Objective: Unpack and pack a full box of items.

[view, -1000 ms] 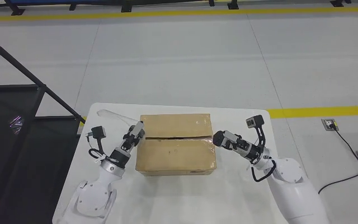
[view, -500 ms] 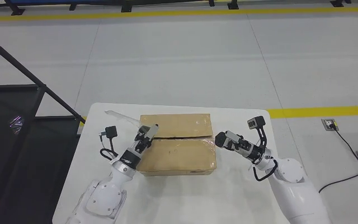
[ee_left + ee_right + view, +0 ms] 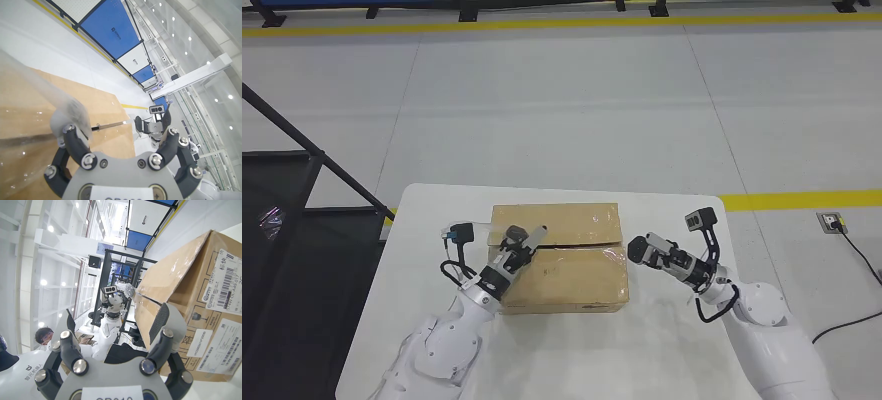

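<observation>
A shut cardboard box [image 3: 572, 275] lies in the middle of the white table [image 3: 662, 340], its top flaps meeting at a dark seam [image 3: 577, 243]. My left gripper [image 3: 523, 241] hovers over the left part of the box top, by the seam, fingers apart. A strip of clear tape [image 3: 68, 106] clings to one fingertip and trails away over the cardboard [image 3: 105, 106]. My right gripper [image 3: 639, 250] stands open just off the box's right end; in its wrist view, the right gripper [image 3: 115, 313] has one pad [image 3: 160, 321] close to the labelled end wall [image 3: 208, 306].
A black frame and dark netting [image 3: 282, 230] stand off the table's left side. Bare tabletop lies in front of the box and to its right. A yellow floor line [image 3: 802, 200] runs behind the table.
My left gripper has travelled rightward from the box's left edge onto its top along the seam, the arm swinging in with it. The right gripper has barely shifted.
</observation>
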Robot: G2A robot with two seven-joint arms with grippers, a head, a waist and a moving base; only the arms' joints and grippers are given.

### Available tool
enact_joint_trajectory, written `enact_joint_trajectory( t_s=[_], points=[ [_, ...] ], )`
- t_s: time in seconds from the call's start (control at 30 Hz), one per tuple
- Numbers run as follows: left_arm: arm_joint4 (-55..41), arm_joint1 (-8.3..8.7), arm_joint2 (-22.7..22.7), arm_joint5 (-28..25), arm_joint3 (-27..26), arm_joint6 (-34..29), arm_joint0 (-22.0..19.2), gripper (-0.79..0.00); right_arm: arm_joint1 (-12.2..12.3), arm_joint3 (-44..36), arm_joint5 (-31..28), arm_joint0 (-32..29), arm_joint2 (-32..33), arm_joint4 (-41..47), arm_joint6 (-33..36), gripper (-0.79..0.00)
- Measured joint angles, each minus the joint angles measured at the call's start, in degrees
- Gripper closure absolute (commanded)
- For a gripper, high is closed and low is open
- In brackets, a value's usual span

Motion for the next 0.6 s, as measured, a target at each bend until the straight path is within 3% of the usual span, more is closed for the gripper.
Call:
enact_joint_trajectory(
  t_s=[0.6],
  points=[
    [3.9, -1.14, 3.1, 2.4, -0.3, -0.6, -2.1, -0.785, 0.3, 1.3, -0.8, -0.1, 0.0, 1.2, 0.5, -0.785]
  ],
)
